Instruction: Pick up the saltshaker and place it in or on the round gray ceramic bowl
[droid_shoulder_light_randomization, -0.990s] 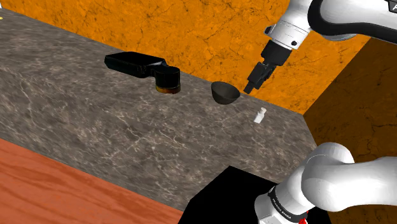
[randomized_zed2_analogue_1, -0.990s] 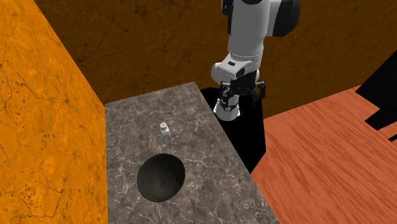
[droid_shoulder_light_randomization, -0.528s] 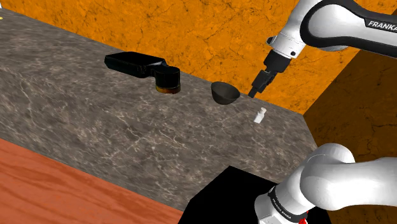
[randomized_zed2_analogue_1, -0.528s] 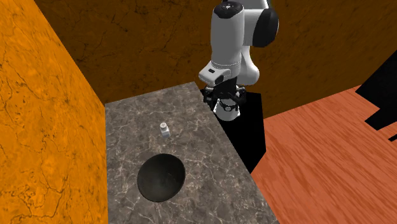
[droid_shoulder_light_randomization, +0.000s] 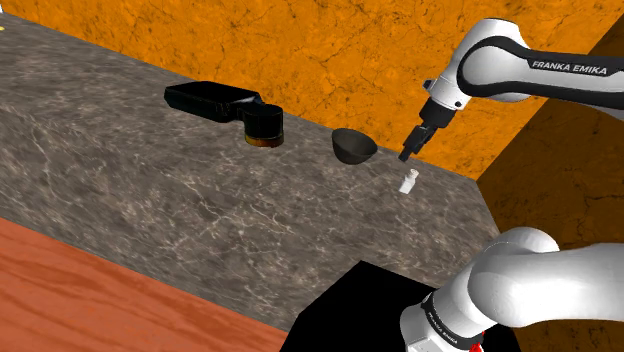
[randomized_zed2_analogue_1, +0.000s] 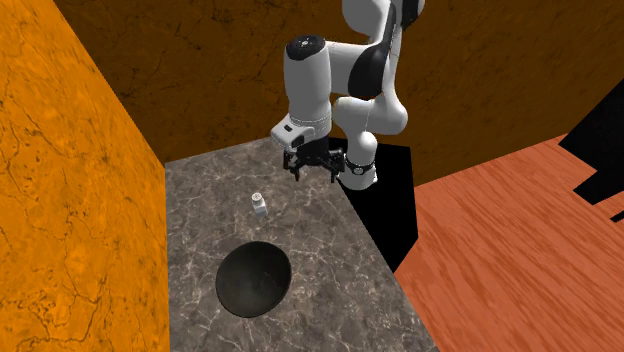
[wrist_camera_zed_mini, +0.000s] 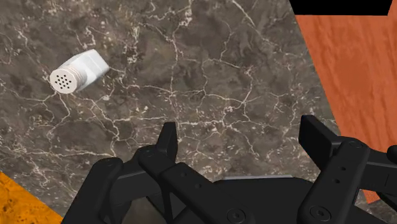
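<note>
Above the dark marble counter (droid_shoulder_light_randomization: 150, 190), the black gripper (randomized_zed2_analogue_1: 308, 176) hung with its fingers spread apart and empty, near the small white saltshaker (wrist_camera_zed_mini: 79, 70), which stood upright on the stone, apart from the dark round bowl (randomized_zed2_analogue_1: 253, 278)

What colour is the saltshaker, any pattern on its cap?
White saltshaker, cap dotted with small dark holes; clearest in the wrist view.

Rendered home interior, marbled stone counter (droid_shoulder_light_randomization: 150, 190), orange walls (droid_shoulder_light_randomization: 330, 50), reddish wood floor (droid_shoulder_light_randomization: 80, 295)
</note>
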